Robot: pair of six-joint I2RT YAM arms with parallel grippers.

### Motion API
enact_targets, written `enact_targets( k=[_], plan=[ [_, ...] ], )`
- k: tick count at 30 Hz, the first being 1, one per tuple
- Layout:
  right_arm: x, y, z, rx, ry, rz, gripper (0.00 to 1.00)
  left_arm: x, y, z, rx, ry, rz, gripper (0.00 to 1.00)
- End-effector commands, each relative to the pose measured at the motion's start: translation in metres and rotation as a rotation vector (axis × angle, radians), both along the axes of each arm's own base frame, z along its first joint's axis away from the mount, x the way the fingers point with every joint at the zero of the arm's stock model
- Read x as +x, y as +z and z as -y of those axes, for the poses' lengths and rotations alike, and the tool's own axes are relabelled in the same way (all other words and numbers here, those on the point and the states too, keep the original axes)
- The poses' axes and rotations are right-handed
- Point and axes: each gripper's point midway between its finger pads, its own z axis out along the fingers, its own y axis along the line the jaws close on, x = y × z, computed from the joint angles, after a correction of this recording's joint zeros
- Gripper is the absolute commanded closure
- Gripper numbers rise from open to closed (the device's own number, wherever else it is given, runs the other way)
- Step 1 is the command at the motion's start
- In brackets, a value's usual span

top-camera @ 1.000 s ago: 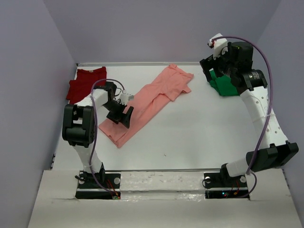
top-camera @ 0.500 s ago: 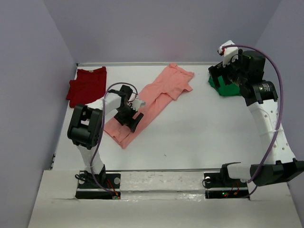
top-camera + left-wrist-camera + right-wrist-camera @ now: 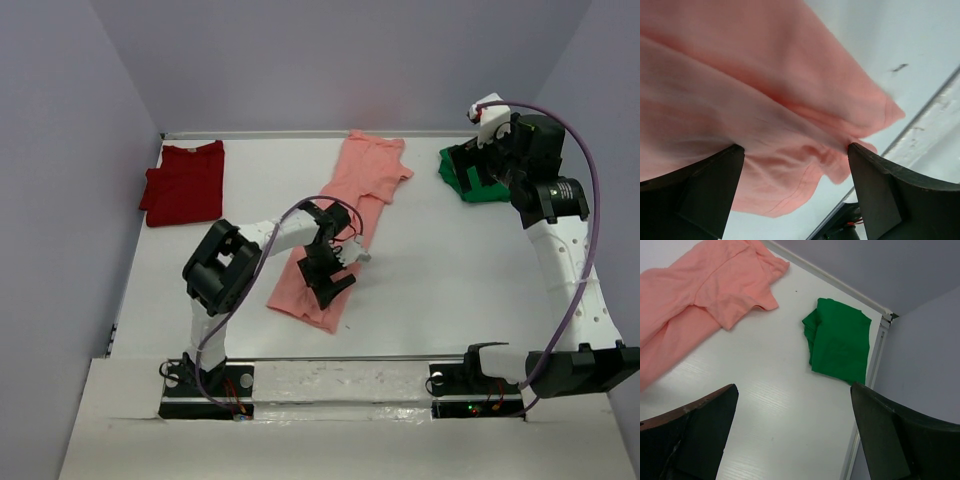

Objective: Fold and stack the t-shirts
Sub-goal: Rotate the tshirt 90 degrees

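Note:
A long pink t-shirt (image 3: pixel 350 200) lies diagonally across the middle of the table, its near end bunched. My left gripper (image 3: pixel 330 275) is down on that near end. In the left wrist view its jaws stand wide apart, and the pink t-shirt (image 3: pixel 765 100) stretches across the gap of the left gripper (image 3: pixel 792 147), touching both fingertips, its hem hanging below. My right gripper (image 3: pixel 478 150) hovers open and empty high above the back right corner. Below the right gripper (image 3: pixel 794 386) is bare table, with the pink t-shirt (image 3: pixel 705 290) to the left.
A folded green t-shirt (image 3: pixel 478 180) lies in the back right corner, against the table's right rail (image 3: pixel 875 355); the green t-shirt (image 3: pixel 840 340) looks flat. A folded red t-shirt (image 3: pixel 183 182) lies at the back left. Walls close in on both sides.
My left gripper has swept right and toward the near edge, dragging the near end of the pink t-shirt with it, so the shirt lies steeper. The right gripper has kept its height and shifted right.

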Motion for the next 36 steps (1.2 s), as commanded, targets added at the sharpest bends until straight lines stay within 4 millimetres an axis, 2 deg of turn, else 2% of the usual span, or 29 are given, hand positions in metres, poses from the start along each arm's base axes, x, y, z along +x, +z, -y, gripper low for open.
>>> enact_targets(
  k=[1,4,9,14,15,17,19,23,25,28,29,30,32,35,36],
  plan=[
    [0.002,0.007,0.0,0.018,0.006,0.029,0.0,-0.071,-0.009,0.044,-0.104,-0.161,-0.243,0.01],
    [0.006,0.005,-0.001,0.022,0.009,0.019,0.0,-0.1,-0.005,0.071,-0.116,-0.268,-0.267,0.01],
    [0.008,0.002,-0.004,0.03,0.02,0.007,0.0,-0.123,-0.007,0.099,-0.131,-0.358,-0.285,0.01],
    [0.008,0.0,-0.002,0.039,0.019,-0.003,0.0,-0.119,-0.006,0.132,-0.171,-0.397,-0.259,0.01],
    [0.007,0.0,-0.002,0.036,0.02,-0.003,0.0,-0.113,-0.004,0.146,-0.192,-0.402,-0.245,0.01],
    [0.005,-0.001,-0.001,0.029,0.018,-0.006,0.0,-0.105,-0.003,0.159,-0.199,-0.411,-0.232,0.01],
    [0.004,-0.002,0.0,0.023,0.019,-0.008,0.0,-0.098,0.0,0.163,-0.197,-0.414,-0.21,0.01],
    [0.004,-0.007,0.0,0.019,0.02,-0.033,0.0,-0.085,0.03,0.16,-0.221,-0.394,-0.21,0.01],
    [0.007,-0.015,-0.003,0.025,0.03,-0.057,0.0,-0.066,0.068,0.154,-0.29,-0.346,-0.18,0.01],
    [0.011,-0.019,-0.003,0.026,0.029,-0.066,0.0,-0.054,0.092,0.141,-0.297,-0.308,-0.113,0.01],
    [0.013,-0.02,-0.003,0.026,0.027,-0.071,0.0,-0.052,0.108,0.135,-0.312,-0.304,-0.07,0.01],
    [0.016,-0.023,-0.003,0.028,0.028,-0.082,0.0,-0.048,0.106,0.124,-0.28,-0.286,-0.053,0.01],
    [0.019,-0.023,-0.004,0.03,0.028,-0.084,0.0,-0.048,0.116,0.11,-0.277,-0.24,-0.048,0.01],
    [0.028,-0.033,-0.009,0.051,0.044,-0.115,0.0,-0.022,0.13,0.091,-0.311,-0.139,0.02,0.01],
    [0.03,-0.04,-0.012,0.067,0.054,-0.136,0.0,-0.013,0.129,0.083,-0.306,-0.106,0.028,0.01]
  ],
)
